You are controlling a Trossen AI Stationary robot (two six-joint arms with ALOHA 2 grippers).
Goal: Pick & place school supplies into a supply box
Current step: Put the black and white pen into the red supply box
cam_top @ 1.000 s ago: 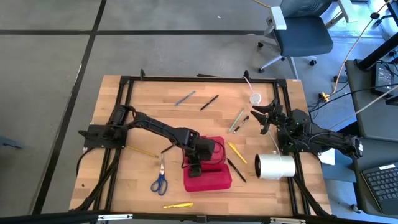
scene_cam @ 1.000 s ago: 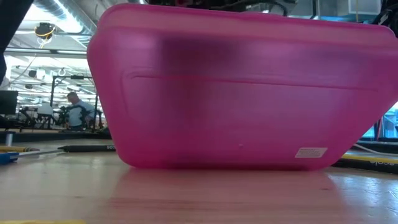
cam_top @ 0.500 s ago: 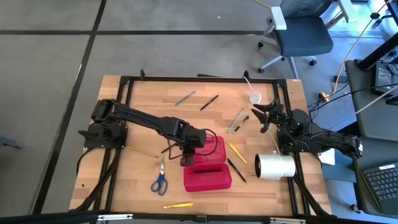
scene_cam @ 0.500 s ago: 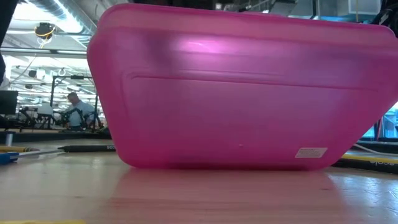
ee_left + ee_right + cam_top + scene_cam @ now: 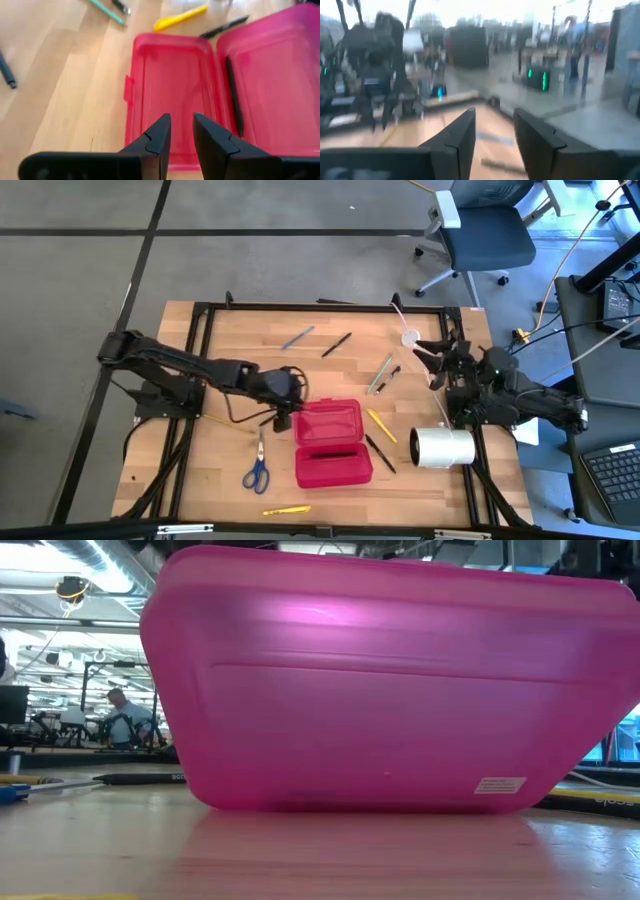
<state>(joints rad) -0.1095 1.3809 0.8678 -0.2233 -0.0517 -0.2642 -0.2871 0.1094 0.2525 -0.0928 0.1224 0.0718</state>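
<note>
The box (image 5: 333,442) lies open near the desk's front edge, one black pen (image 5: 234,95) seen inside. The left jaws (image 5: 281,416), nearly together and empty, hover beside its lid. The scissors (image 5: 257,467) close by should be gripped at the pivot. The right jaws (image 5: 432,361), apart, wait near the right edge.

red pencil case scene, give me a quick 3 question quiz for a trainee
1. True or false: the red supply box lies open.
2. Which lies nearest the left gripper: A the scissors, B the white roll, C the white disc?
3. What lies inside the box in the left wrist view?

Key: 1 true. 2 A. 3 a thin dark pen.
</note>
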